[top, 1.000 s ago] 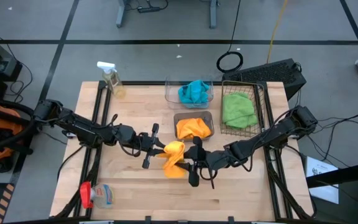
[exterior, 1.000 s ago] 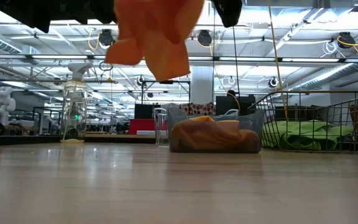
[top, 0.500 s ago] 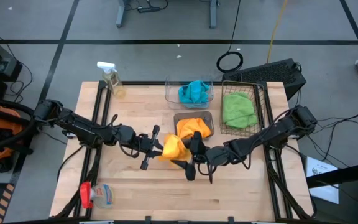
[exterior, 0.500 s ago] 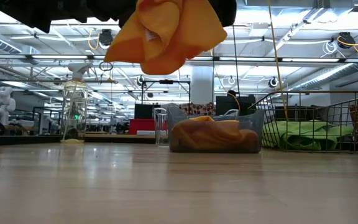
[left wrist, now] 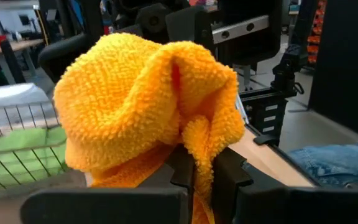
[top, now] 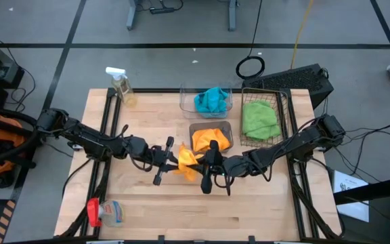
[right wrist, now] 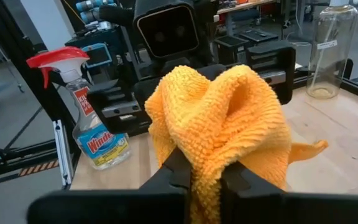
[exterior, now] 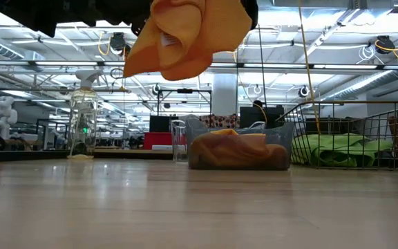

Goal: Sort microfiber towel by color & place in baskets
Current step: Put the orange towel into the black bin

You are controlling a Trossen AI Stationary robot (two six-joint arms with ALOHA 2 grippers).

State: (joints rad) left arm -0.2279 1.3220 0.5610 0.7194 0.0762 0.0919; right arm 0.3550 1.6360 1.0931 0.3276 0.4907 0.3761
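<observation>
An orange-yellow towel (top: 187,163) is bunched in the air between my two grippers over the middle of the table; the low view shows the towel (exterior: 185,34) well above the wood. My left gripper (top: 175,158) is shut on its left side and my right gripper (top: 199,163) on its right side. A second orange towel (top: 210,139) lies in the smoky grey tub (top: 228,126). Turquoise towels (top: 210,101) fill the clear tub (top: 184,99). Green towels (top: 258,119) lie in the wire-mesh basket (top: 283,108). My left gripper pinches a gathered fold of the towel (left wrist: 194,140) between its two fingers (left wrist: 181,169), coming level from the table's left side. The cloth bulges beyond the fingertips and is lifted clear of the table. My right gripper pinches a bunched fold of the towel (right wrist: 207,158) between its two fingers (right wrist: 178,168), coming level from the table's right side. The towel mounds up past the fingertips, slack, and a corner (right wrist: 306,149) sticks out sideways.
A clear spray bottle with a white trigger (top: 121,85) stands at the table's far left corner. A red-trigger spray bottle (top: 104,211) stands near the near left corner. The three containers stand along the far right; bare wood stretches along the near edge.
My right gripper has moved a little toward the far edge. The orange towel, which hung down stretched between the grippers, has been drawn up and bunched into a mound between them. My left gripper has stayed shut on it, and my right gripper has closed.
</observation>
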